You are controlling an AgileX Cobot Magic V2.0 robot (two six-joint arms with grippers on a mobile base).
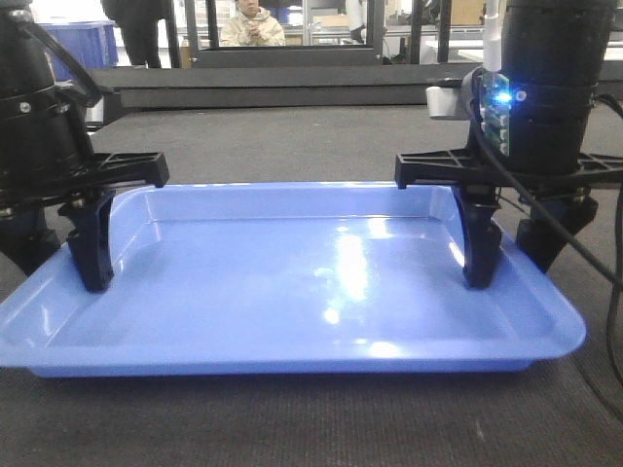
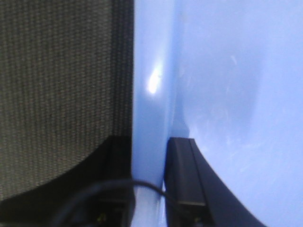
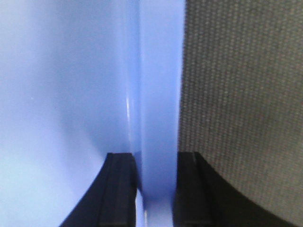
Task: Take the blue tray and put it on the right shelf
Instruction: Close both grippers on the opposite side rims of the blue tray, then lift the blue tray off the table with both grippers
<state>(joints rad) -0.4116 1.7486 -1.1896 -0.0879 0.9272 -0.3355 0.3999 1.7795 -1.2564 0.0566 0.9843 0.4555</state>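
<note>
The blue tray [image 1: 292, 282] lies wide and shallow on the dark grey woven surface [image 1: 292, 428]. My left gripper [image 1: 63, 272] straddles its left wall, one finger inside the tray and one outside, shut on the rim. The left wrist view shows that rim [image 2: 151, 94] pinched between the fingers of the left gripper [image 2: 149, 158]. My right gripper [image 1: 513, 268] clamps the right wall the same way. In the right wrist view the rim [image 3: 158, 94] runs between the fingers of the right gripper [image 3: 156, 163]. The right shelf is out of view.
A dark ledge [image 1: 292, 83] runs across behind the tray. Beyond it sit darker blue bins [image 1: 83, 39] at the far left, and a person [image 1: 251, 24] behind a glass partition. A cable [image 1: 608, 292] hangs by the right arm.
</note>
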